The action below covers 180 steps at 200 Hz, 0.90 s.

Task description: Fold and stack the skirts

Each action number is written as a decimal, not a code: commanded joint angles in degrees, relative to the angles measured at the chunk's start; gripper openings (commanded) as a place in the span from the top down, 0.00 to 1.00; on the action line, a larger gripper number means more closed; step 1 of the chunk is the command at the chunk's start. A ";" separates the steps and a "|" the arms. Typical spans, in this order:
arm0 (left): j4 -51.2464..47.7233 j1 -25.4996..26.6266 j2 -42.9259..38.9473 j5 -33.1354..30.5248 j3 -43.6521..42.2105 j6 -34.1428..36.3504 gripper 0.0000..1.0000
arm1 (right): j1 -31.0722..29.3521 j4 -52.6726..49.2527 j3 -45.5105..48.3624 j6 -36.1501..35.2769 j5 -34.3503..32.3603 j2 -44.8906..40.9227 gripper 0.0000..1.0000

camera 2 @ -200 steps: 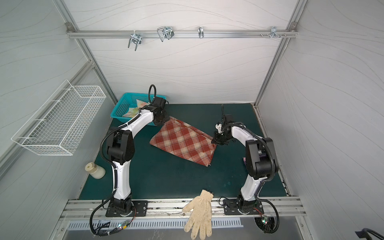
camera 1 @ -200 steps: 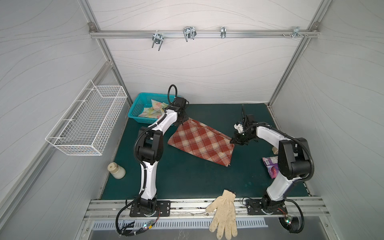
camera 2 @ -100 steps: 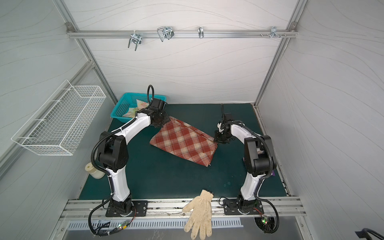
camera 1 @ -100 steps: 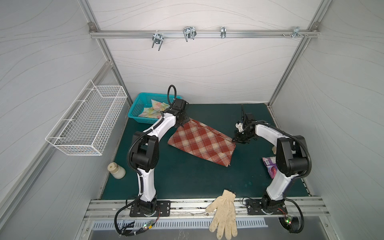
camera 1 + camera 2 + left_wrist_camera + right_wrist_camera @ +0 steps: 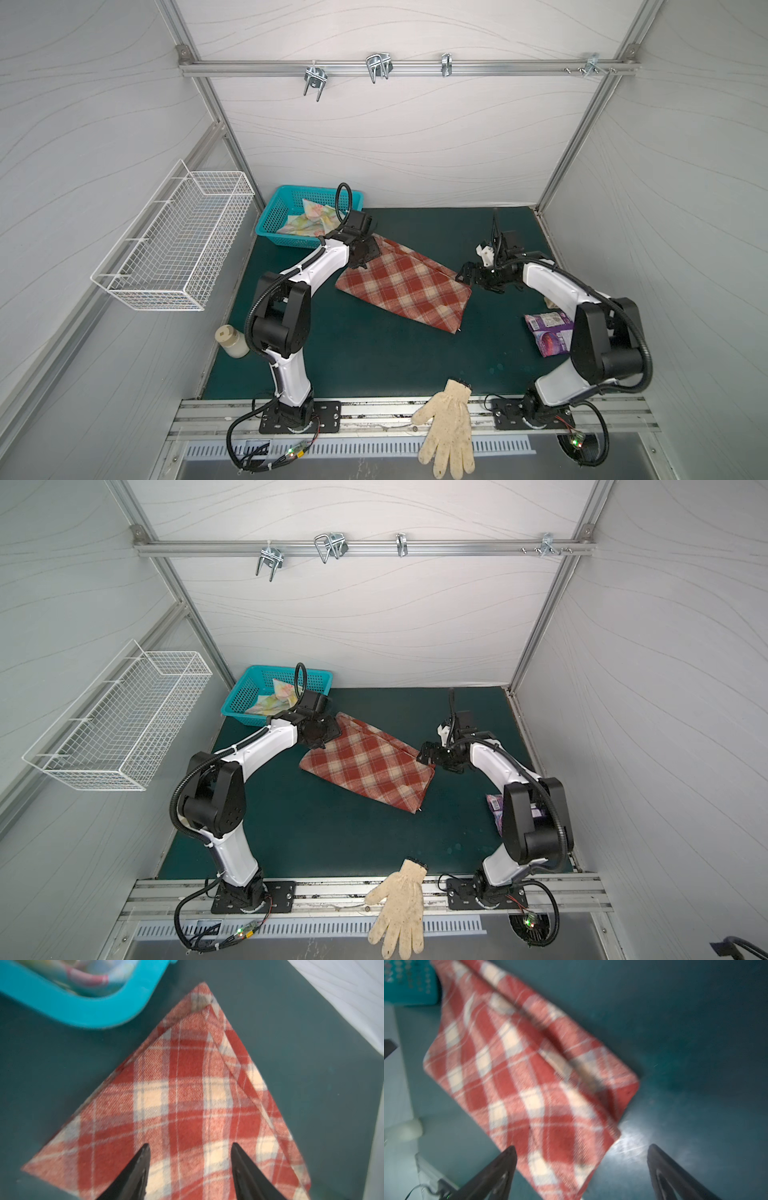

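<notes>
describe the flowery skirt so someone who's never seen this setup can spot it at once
Start at the dark green mat and go to its far left corner, where a teal plastic basket sits. The crumpled cloth inside is the pastel skirt, yellow-blue with pink, unlike the red plaid skirt lying folded flat on the mat.

The plaid skirt (image 5: 403,286) is rust-red and cream, crossed by thin pale lines. The thin skirt (image 5: 309,217) is pastel yellow and blue with pink flowers. The basket (image 5: 271,214) is turquoise, the worktop (image 5: 374,353) dark green, the knitted glove (image 5: 449,428) speckled cream, the packet (image 5: 548,332) purple.
</notes>
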<state>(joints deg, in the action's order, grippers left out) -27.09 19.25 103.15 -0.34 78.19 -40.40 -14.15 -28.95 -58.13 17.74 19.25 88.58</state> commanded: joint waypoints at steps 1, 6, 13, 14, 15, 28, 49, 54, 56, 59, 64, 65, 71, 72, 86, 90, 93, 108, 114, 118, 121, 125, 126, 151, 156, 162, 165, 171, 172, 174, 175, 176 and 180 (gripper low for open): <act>4.86 0.27 -3.86 0.11 -4.91 -0.54 0.17 | -2.05 3.65 4.62 2.56 4.04 -1.01 0.01; 5.37 0.22 -4.51 0.01 -6.09 -0.68 0.13 | -2.29 4.35 5.49 2.96 4.04 -0.95 0.01; 5.64 0.19 -5.08 -0.24 -7.35 -0.71 0.02 | -2.59 5.32 6.53 3.64 4.24 -0.91 0.01; 5.68 0.23 -5.12 -0.30 -7.44 -0.72 0.02 | -2.57 5.49 6.62 3.68 4.32 -0.84 0.01; 5.67 0.25 -5.23 -0.38 -7.62 -0.68 0.02 | -2.56 5.71 6.80 3.74 4.40 -0.85 0.01; 5.60 0.26 -6.00 -0.75 -9.18 -0.38 0.02 | -2.71 7.79 8.15 4.96 5.07 -0.44 0.01; 6.39 0.20 -6.84 -1.59 -11.91 -0.10 0.02 | -3.04 9.37 8.41 5.73 5.36 0.74 0.01; 6.58 0.18 -6.94 -1.83 -12.49 -0.05 0.02 | -3.00 9.60 8.23 6.03 5.36 1.15 0.01; 6.65 0.18 -6.99 -1.98 -12.70 -0.10 0.02 | -3.03 9.72 8.15 6.07 5.36 1.27 0.01; 6.85 0.18 -7.05 -2.16 -12.99 -0.11 0.02 | -3.07 9.85 7.94 6.16 5.36 1.48 0.01; 7.07 0.18 -7.15 -2.49 -13.57 -0.07 0.02 | -3.04 10.00 7.65 6.30 5.36 1.84 0.01; 7.10 0.18 -7.16 -2.57 -13.62 -0.05 0.02 | -3.01 10.03 7.58 6.32 5.36 1.94 0.01; 7.37 0.19 -7.27 -3.09 -14.31 -0.02 0.02 | -3.01 10.26 7.13 6.57 5.67 2.41 0.01; 7.43 0.18 -7.27 -3.18 -14.43 -0.03 0.02 | -3.04 10.29 7.05 6.59 5.69 2.49 0.01; 7.99 0.18 -7.47 -4.66 -15.71 0.16 0.02 | -3.06 10.53 5.92 7.02 6.09 3.34 0.01; 8.17 0.13 -7.52 -5.02 -16.07 0.16 0.02 | -3.00 10.50 5.51 7.05 6.14 3.68 0.01; 8.31 0.10 -7.46 -5.28 -16.32 0.17 0.02 | -3.03 10.49 5.22 6.98 6.10 3.92 0.01; 9.09 0.09 -7.43 -6.76 -17.46 0.15 0.02 | -3.06 10.18 3.49 7.13 5.96 5.31 0.01; 9.45 0.09 -7.33 -7.23 -17.91 0.15 0.02 | -2.98 10.14 2.81 7.14 6.07 6.01 0.01; 9.71 0.09 -7.18 -7.56 -18.21 0.08 0.02 | -2.95 10.14 2.41 7.18 6.06 6.48 0.01; 9.84 0.09 -7.08 -7.77 -18.43 0.06 0.02 | -2.85 10.18 2.14 7.22 6.11 6.84 0.01; 10.07 0.09 -6.99 -7.97 -18.73 0.00 0.02 | -2.89 10.24 1.71 7.37 6.10 7.29 0.01; 10.10 0.09 -7.00 -7.99 -18.84 -0.06 0.02 | -2.85 10.28 1.66 7.34 6.13 7.39 0.01; 12.49 0.09 -7.33 -9.36 -22.00 -1.05 0.02 | -2.42 10.14 -0.94 7.49 6.04 10.33 0.01; 13.02 0.09 -7.59 -9.67 -22.91 -1.45 0.02 | -2.33 10.03 -1.46 7.41 6.06 10.86 0.01; 13.72 0.09 -8.09 -9.88 -23.96 -1.80 0.02 | -2.15 9.92 -1.97 7.23 5.95 11.38 0.01; 14.12 0.09 -8.30 -10.01 -24.49 -1.97 0.02 | -2.03 9.79 -2.25 7.30 5.77 11.70 0.01; 14.90 0.09 -8.81 -10.22 -25.63 -2.32 0.02 | -1.85 9.62 -2.82 7.16 5.46 12.13 0.01; 15.02 0.09 -8.92 -10.26 -25.85 -2.45 0.01 | -1.85 9.62 -2.93 7.15 5.32 12.23 0.01; 15.33 0.09 -9.06 -10.24 -26.24 -2.63 0.02 | -1.73 9.50 -3.13 7.03 5.31 12.39 0.01; 15.45 0.09 -9.13 -10.27 -26.38 -2.69 0.02 | -1.61 9.51 -3.22 7.00 5.16 12.40 0.01; 15.65 0.09 -9.25 -10.28 -26.62 -2.72 0.02 | -1.60 9.48 -3.31 6.98 5.18 12.45 0.01; 16.14 0.09 -9.64 -10.26 -27.39 -3.13 0.02 | -1.38 9.31 -3.58 6.84 5.07 12.74 0.01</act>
<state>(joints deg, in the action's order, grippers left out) -15.25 19.25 96.51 -7.97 53.98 -41.19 -16.43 -19.55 -59.40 24.80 24.51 99.53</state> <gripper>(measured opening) 0.984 0.992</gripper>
